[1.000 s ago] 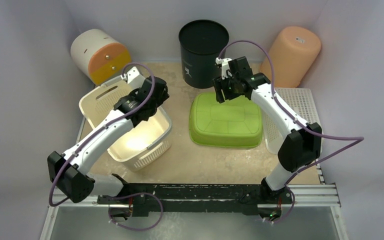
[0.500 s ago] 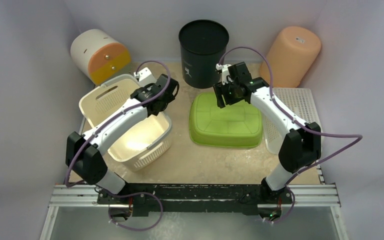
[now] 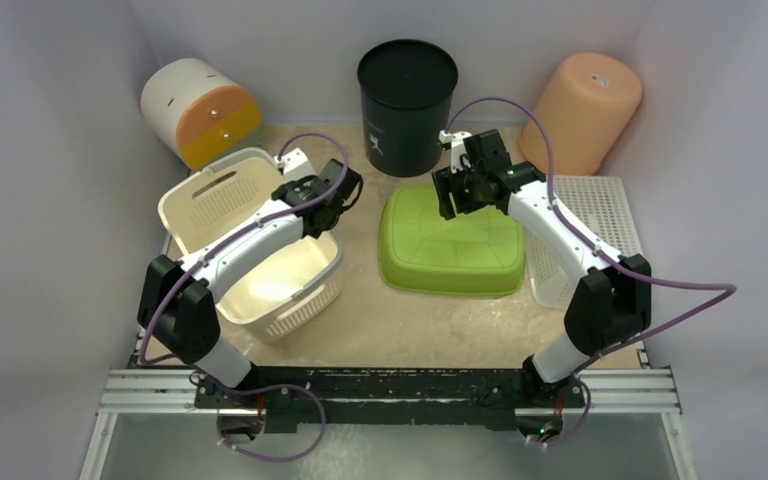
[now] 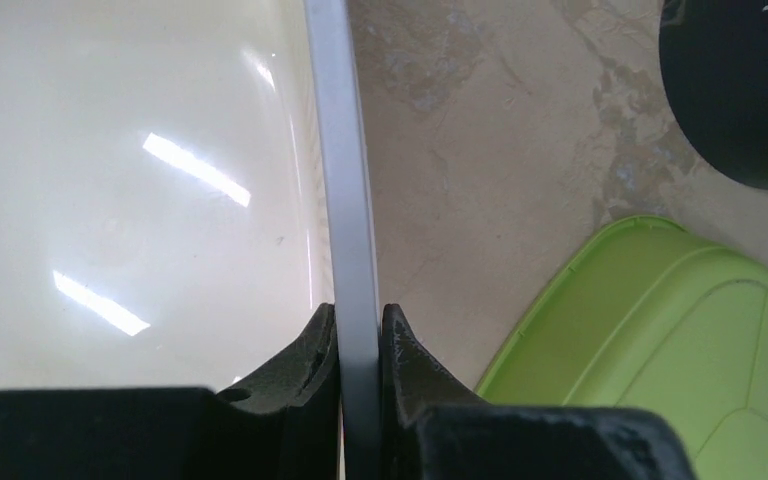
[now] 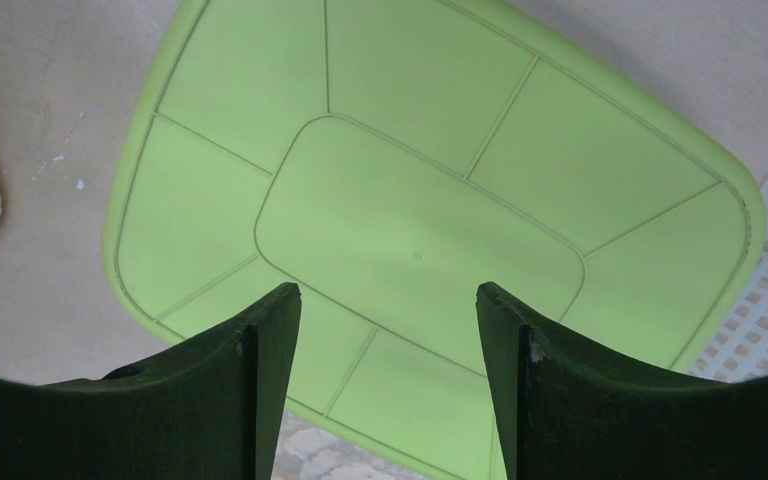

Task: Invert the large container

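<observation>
Nearest, at the front edge of the table, two white arms rise from their bases. Just beyond, left of centre, stands the large container, a cream rectangular basket, upright with its mouth open to the ceiling. The left gripper is pinched onto the basket's right-hand rim, one finger inside the wall, one outside. Beside it the lime-green tub lies bottom up, and the right gripper hovers above it, fingers spread, holding nothing; a white perforated basket lies at the far right. Against the back wall sit a white-and-orange drum, a black bucket and a peach bin. The step in hand appears to be lifting the pinched rim to roll the basket over; doing it well likely means gripping the thin rim deeply and swinging it up and leftward, away from the tub. Only the left wrist view shows the rim actually clamped; the overhead view hides that contact under the wrist, yet alone shows the whole basket and its neighbours.
</observation>
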Robot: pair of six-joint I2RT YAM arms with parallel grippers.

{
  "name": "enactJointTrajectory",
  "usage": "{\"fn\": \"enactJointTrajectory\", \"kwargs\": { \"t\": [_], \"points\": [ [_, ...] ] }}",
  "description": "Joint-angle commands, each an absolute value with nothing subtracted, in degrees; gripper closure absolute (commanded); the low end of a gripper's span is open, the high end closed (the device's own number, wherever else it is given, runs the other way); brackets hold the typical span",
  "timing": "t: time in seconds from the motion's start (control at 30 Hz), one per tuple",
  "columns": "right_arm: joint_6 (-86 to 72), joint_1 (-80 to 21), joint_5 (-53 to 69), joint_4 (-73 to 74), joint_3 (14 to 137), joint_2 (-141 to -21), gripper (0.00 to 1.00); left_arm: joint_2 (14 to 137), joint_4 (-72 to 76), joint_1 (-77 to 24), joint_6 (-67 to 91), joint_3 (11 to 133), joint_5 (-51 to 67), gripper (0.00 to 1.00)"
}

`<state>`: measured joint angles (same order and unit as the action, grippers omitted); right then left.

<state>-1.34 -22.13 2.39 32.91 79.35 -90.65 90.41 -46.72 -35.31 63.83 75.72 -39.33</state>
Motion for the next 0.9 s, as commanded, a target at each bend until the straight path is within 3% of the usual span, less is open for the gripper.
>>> {"fn": "enactJointTrajectory", "kwargs": {
  "t": [0.0, 0.23, 0.6, 0.87],
  "points": [
    [-1.41, -21.68, 1.37, 31.65, 79.05, -88.81, 0.32, 90.98, -44.34, -35.24, 63.62, 71.33, -38.51, 1.0],
    [-1.15, -21.28, -0.04, 31.84, 78.0, -88.04, 0.31, 83.93, -32.69, -35.22, 57.88, 67.22, -33.67, 1.0],
    [-1.46, -20.85, -1.96, 32.55, 80.83, -89.76, 0.31, 79.51, -30.97, -37.38, 57.66, 86.28, -25.23, 1.0],
    [-0.42, -20.66, -3.28, 33.72, 82.95, -90.62, 0.31, 71.66, -17.84, -38.58, 65.98, 79.08, -20.64, 1.0]
  ]
}}
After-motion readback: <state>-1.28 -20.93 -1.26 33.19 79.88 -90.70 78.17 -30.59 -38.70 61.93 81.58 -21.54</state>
